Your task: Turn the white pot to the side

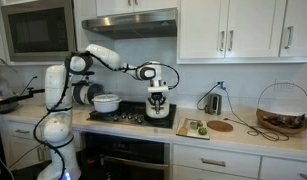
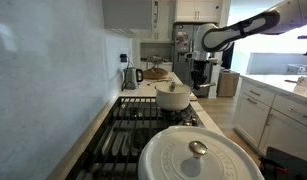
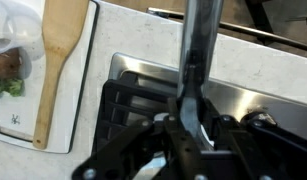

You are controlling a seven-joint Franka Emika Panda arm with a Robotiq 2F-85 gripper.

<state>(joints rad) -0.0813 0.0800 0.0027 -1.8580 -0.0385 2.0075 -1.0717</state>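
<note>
My gripper (image 3: 188, 125) hangs over the right side of the stove (image 3: 143, 90) in both exterior views (image 1: 158, 102) (image 2: 203, 78). In the wrist view a long grey metal handle (image 3: 198, 50) runs from the top of the picture down between my fingers, which are closed on it. Only slivers of the white pot (image 3: 160, 119) show under the jaws. Its body is mostly hidden by the gripper in the wrist view.
A wider, shallow white pot (image 1: 106, 102) (image 2: 173, 97) sits on the stove's left side. A cutting board (image 3: 73, 100) with a wooden spatula (image 3: 53, 60) and greens (image 3: 5, 85) lies beside the stove. A kettle (image 1: 213, 102) and wire basket (image 1: 282, 105) stand on the counter.
</note>
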